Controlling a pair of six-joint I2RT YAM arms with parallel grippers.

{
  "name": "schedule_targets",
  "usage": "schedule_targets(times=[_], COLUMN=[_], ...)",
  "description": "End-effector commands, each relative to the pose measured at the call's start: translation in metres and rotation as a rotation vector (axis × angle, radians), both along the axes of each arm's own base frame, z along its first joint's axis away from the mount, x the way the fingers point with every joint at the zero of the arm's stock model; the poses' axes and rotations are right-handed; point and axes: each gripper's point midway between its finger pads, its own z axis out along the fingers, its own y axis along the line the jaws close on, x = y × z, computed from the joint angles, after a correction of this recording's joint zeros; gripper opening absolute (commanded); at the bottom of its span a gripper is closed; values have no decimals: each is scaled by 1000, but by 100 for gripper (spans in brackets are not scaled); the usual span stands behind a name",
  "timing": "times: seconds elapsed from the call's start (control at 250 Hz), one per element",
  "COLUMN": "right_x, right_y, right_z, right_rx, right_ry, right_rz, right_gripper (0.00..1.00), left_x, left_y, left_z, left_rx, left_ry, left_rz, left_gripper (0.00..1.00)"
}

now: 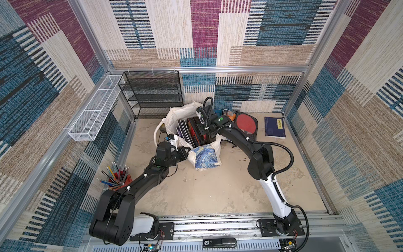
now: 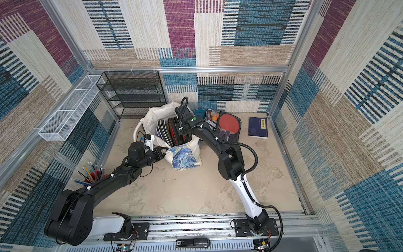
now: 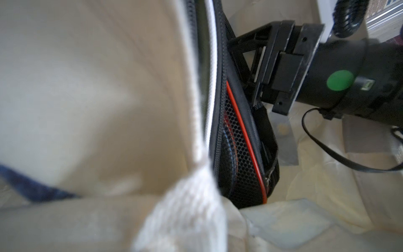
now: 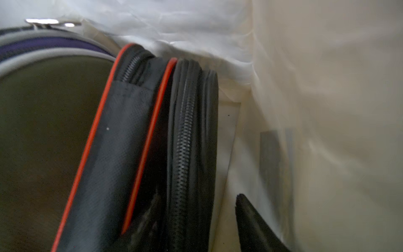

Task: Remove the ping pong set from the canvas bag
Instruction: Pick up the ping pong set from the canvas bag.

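- While the canvas bag (image 1: 174, 115) stood open-mouthed at the back middle of the table (image 1: 207, 192), its printed side faced the front rail and its cream rim sagged toward the left arm.
- The left gripper (image 1: 185, 152) was pressed together on that rim, at the corner above the print (its wrist view was mostly blurred cloth).
- Inside, other flat cases (image 1: 184, 128) stood on edge side by side. A plain black zip case (image 4: 130, 152) stood nearest the bag's right wall, with a narrow slot of cloth beside it.
- Through the mesh of the red-piped case next to it something red showed, probably a paddle.
- The right gripper (image 3: 244, 72) reached into the mouth at the plain case's top edge. One finger (image 4: 257, 224) showed in the slot, just beside the zip yet apart from it. The other was hidden, but the gripper was still closing and had not yet pinched the case.
- A ping pong set (image 1: 245, 122) (red paddle, orange balls, opened cover) lay on the table outside the bag, behind the right arm, with a blue book (image 1: 275, 127) near the right wall.
- Bare table ran from the bag to the front rail. The black mesh shelf (image 1: 152, 93) crowded the bag's back left.
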Motion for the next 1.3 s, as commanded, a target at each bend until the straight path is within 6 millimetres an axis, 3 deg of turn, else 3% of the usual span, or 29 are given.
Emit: schedule_targets(times=[0.0,0.108,0.252,0.46,0.732,1.036,1.296], right_x=[-3,-6,-9,-10,-13,-27,-43], right_y=[5,14,20,21,23,23,11], right_z=[-9,-13,-9,19,100,172,235], right_rx=[-12,-2,6,43,159,296,399], right_ry=[12,22,16,-21,-136,-219,-310], right_rz=[12,28,30,20,14,35,36], right_gripper=[54,39,0,0,0,0,0], left_x=[-4,-2,0,4,6,5,8], left_y=[2,4,10,21,35,39,40], left_z=[-7,-4,3,10,21,27,26], left_rx=[23,29,44,57,68,71,69], left_ry=[40,37,28,31,27,19,22], left_rz=[1,12,42,83,127,139,144], left_gripper=[0,0,0,0,0,0,0])
